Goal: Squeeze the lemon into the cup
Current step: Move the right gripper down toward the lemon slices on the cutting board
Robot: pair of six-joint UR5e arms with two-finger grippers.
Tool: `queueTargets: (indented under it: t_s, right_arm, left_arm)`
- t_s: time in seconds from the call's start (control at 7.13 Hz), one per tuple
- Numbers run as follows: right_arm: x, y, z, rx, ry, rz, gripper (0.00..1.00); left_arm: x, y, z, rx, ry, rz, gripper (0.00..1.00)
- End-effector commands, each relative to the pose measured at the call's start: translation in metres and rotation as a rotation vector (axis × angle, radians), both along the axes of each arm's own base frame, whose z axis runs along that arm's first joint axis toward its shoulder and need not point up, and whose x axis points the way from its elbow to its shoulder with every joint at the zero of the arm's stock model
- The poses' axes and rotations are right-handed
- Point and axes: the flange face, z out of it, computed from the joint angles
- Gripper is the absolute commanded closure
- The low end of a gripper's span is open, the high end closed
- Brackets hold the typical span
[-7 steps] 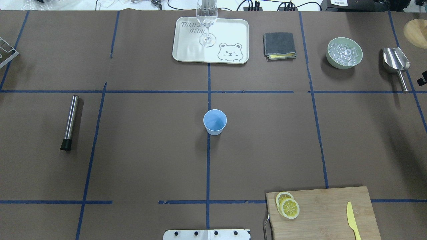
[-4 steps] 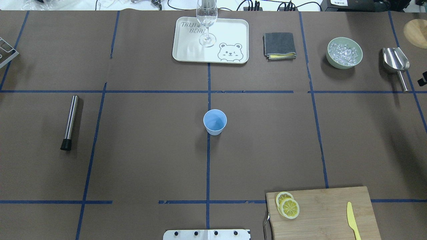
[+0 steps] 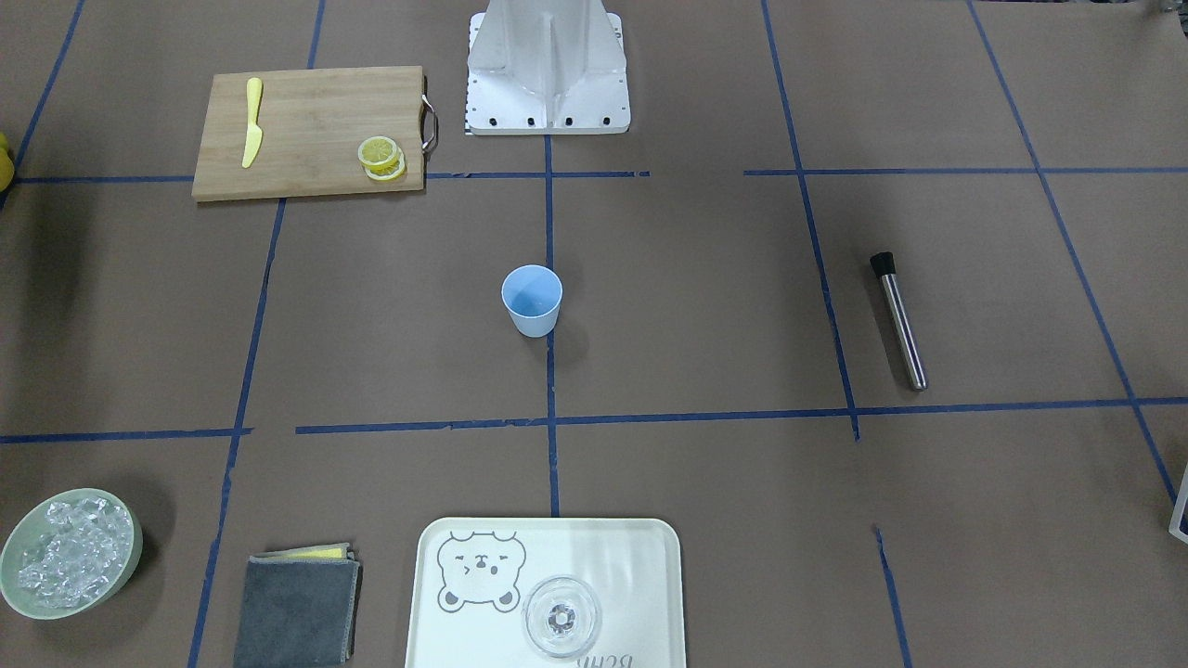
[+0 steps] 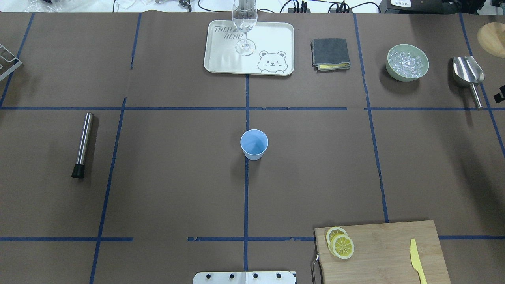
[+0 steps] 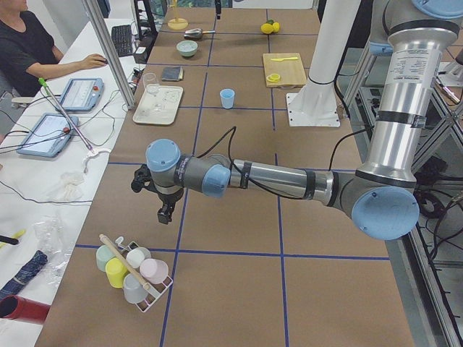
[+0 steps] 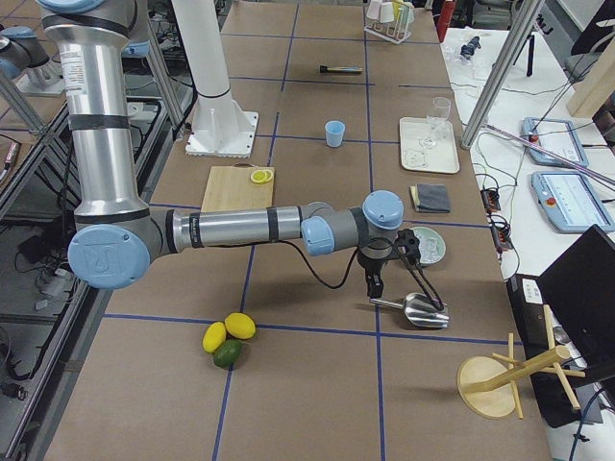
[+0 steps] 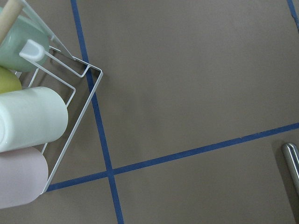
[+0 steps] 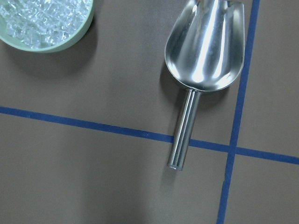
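Observation:
The light-blue cup (image 4: 254, 144) stands upright and empty at the table's middle; it also shows in the front view (image 3: 532, 300). Two overlapping lemon slices (image 4: 341, 246) lie on the left corner of the bamboo cutting board (image 4: 386, 256), also seen in the front view (image 3: 380, 153). My left gripper (image 5: 165, 211) hangs over the table's far left end, by a cup rack, far from the cup. My right gripper (image 6: 372, 285) hangs over the far right end, above a metal scoop. Both are open.
A yellow plastic knife (image 4: 417, 259) lies on the board. At the back are a tray (image 4: 276, 39) with a stemmed glass (image 4: 244, 23), a grey cloth (image 4: 330, 54), an ice bowl (image 4: 407, 62) and the scoop (image 4: 468, 71). A steel muddler (image 4: 83, 144) lies left.

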Motion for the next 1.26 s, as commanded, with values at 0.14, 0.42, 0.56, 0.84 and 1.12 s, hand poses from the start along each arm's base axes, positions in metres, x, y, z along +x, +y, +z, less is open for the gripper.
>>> queueTargets:
  t_s: [0.14,0.42,0.56,0.84,1.12]
  right_arm:
    - [-0.099,0.038,-0.058,-0.006,-0.103,0.021,0.0]
    - [-0.203,0.125,-0.155,-0.201,-0.174,0.109,0.0]
    - [-0.271,0.182,-0.193,-0.173,-0.149,0.129,0.0]
    - [-0.351,0.275,-0.223,-0.096,-0.137,0.137,0.0]
    - [-0.386,0.336,-0.228,-0.116,-0.135,0.118,0.0]
  left_arm:
    - [0.05,0.0,-0.035,0.084,0.012,0.083,0.0]
    - [0.051,-0.001,-0.039,0.077,0.019,0.068,0.0]
    - [0.051,-0.003,-0.034,0.069,0.017,0.07,0.0]
    - [0.053,-0.004,-0.04,0.032,0.027,0.032,0.0]
    - [0.053,-0.004,-0.035,0.023,0.026,0.032,0.0]
